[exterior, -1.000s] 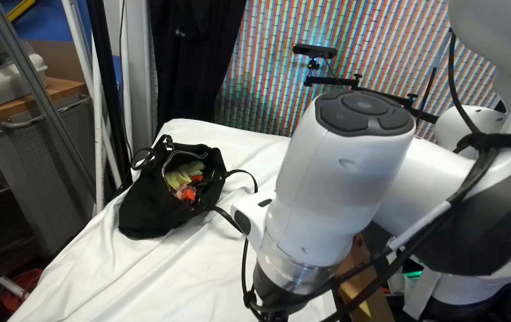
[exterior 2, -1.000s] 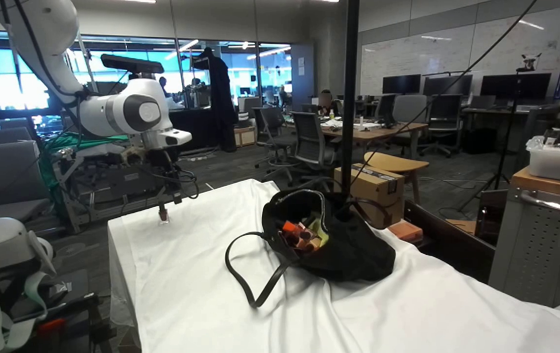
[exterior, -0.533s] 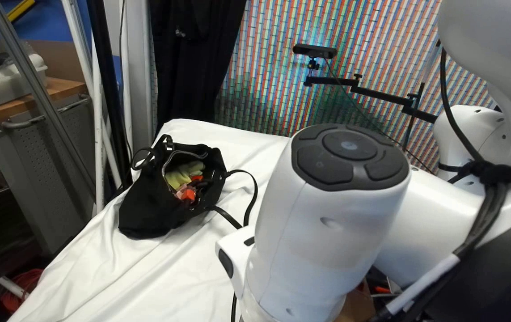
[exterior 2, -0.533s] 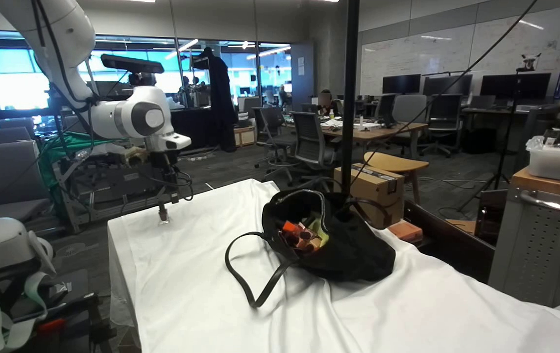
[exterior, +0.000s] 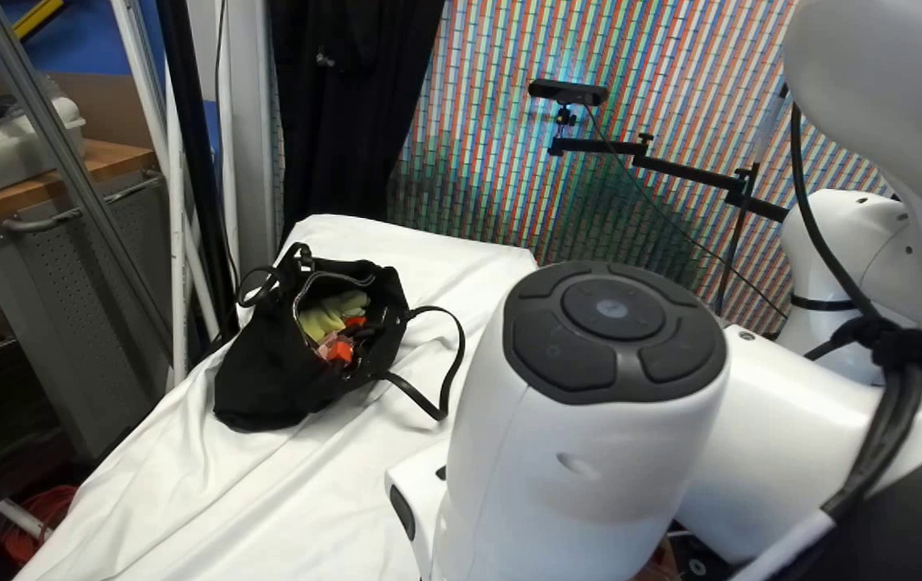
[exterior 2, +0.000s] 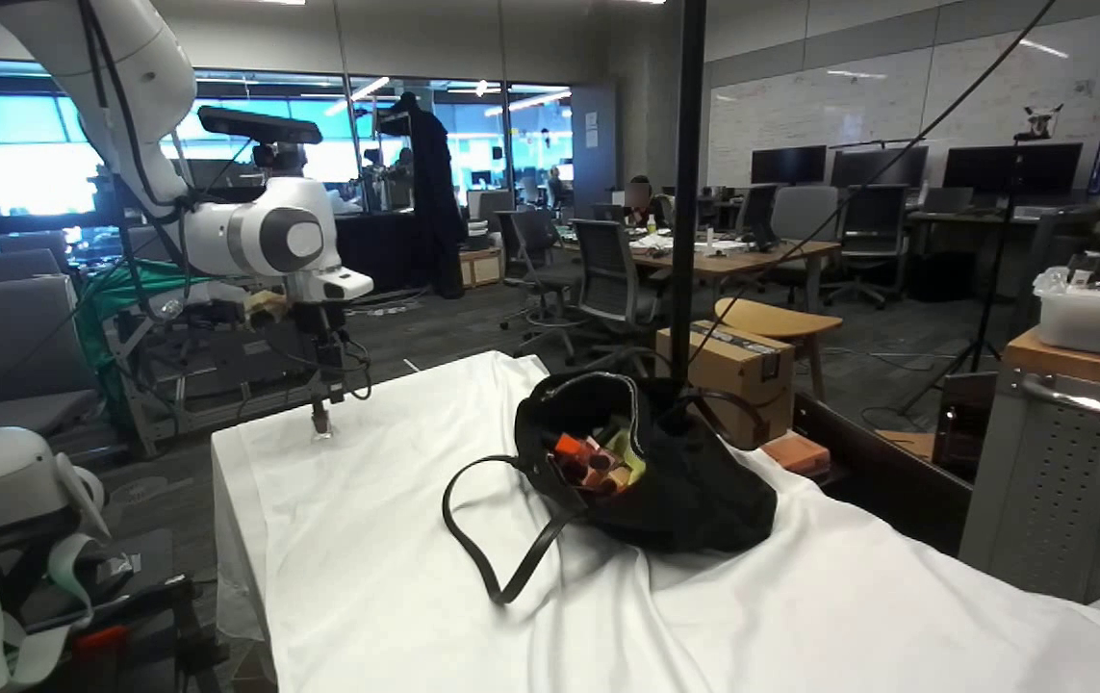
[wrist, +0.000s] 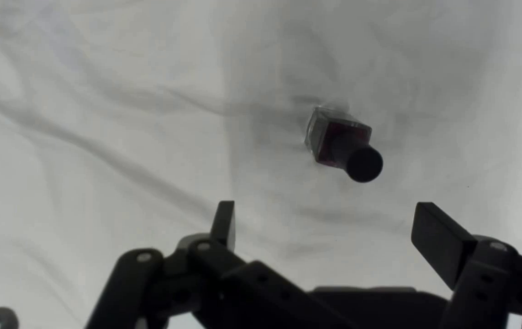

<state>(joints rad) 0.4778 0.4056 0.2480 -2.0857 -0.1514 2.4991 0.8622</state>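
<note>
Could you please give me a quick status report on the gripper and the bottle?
Gripper open, holding nothing. Dark-capped bottle upright on white cloth, ungripped. Nothing seen between them in wrist view; black bag well apart on same cloth.

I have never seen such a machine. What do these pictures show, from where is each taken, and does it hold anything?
It is a white robot arm. Two views come from cameras standing outside it; the wrist view comes from a camera on the arm, looking down past two dark fingers. These stand open and hold nothing. Near them, a small glass bottle with a black cap stands on white cloth. On the same cloth lies an open black bag with colourful things inside.
</note>
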